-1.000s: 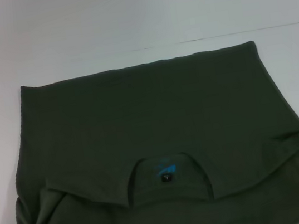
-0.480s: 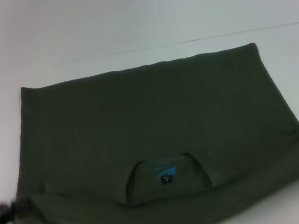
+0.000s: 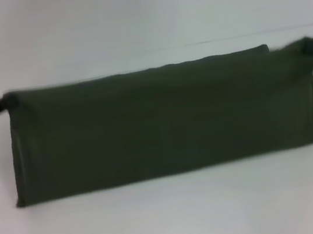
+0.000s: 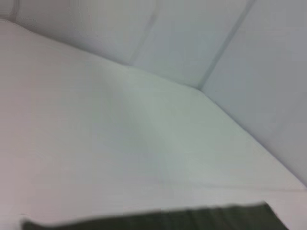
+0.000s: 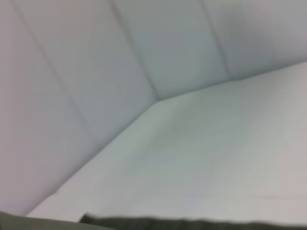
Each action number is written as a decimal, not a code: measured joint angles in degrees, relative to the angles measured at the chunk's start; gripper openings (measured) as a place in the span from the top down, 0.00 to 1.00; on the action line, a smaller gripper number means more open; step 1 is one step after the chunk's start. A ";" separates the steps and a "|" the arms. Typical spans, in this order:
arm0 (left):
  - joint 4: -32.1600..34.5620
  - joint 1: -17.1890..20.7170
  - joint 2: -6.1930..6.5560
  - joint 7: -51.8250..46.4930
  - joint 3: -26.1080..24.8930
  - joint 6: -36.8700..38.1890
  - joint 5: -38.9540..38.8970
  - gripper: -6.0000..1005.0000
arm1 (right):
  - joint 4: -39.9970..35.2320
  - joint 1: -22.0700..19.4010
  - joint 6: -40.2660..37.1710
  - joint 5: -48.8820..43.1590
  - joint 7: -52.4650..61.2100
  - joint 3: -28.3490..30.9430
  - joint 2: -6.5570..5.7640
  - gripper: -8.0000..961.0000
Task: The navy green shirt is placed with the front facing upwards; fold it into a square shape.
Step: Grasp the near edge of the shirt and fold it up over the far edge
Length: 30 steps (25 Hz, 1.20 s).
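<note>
Your left gripper (image 3: pixel 2 104) is at the far left corner of the shirt (image 3: pixel 164 127), and your right gripper (image 3: pixel 306 46) is at the far right corner. Each one meets the cloth right at its corner, so I judge that both are closed on the fabric, though the fingers themselves are blurred and you cannot see the gap between them. The wrist views show no fingers, only a dark strip of cloth against the white table (image 3: pixel 172 220).

From the fingers, the shirt goes toward you and down to the table. It lies as a long band, its long axis running from left to right, between the two grippers. The near edge looks like a fold line resting on the table; the far edge is the one you hold. Only plain dark green shows (no lettering, no label can be seen).

Both arms are equally close to the work, one at each end. For a square the band is too long, so the next fold probably must bring one short end across toward the other.
</note>
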 joint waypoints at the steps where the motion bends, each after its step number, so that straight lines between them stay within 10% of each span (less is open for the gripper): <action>1: -0.67 -0.82 0.01 -0.01 0.14 -2.30 0.00 0.91 | 0.71 1.08 2.37 0.00 -0.08 -0.03 0.01 0.94; 14: -8.13 -8.08 -4.52 1.27 12.64 -35.73 -3.31 0.91 | 10.25 9.91 34.10 0.36 -5.48 -2.63 3.07 0.94; 30: -10.85 -9.26 -5.79 4.22 20.83 -48.18 -8.89 0.90 | 13.48 12.25 42.50 5.69 -12.06 -3.11 3.95 0.94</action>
